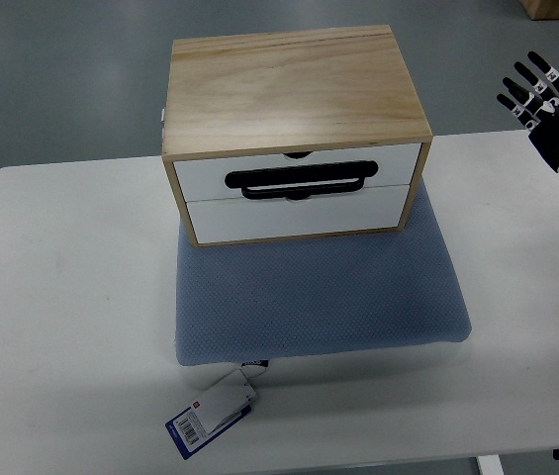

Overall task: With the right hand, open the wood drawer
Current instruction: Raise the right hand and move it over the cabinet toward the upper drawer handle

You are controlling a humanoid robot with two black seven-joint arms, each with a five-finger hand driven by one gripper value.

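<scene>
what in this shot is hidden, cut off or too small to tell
- Top view: the right hand is cut off by the right edge, so its arm barely shows.
- Left hand: out of frame.
- Wood drawer box: what is inside is hidden behind the shut white fronts; its back and sides are hidden by its own top.
- Tag by the blue cushion: print too small to read.
- Table: near edge cut off by the frame.

The right hand [556, 114] is cut off at the picture's right edge, its arm out of view. The desk [61, 297] runs past the bottom edge. Print on the tag [210, 416] is too small to read.
</scene>
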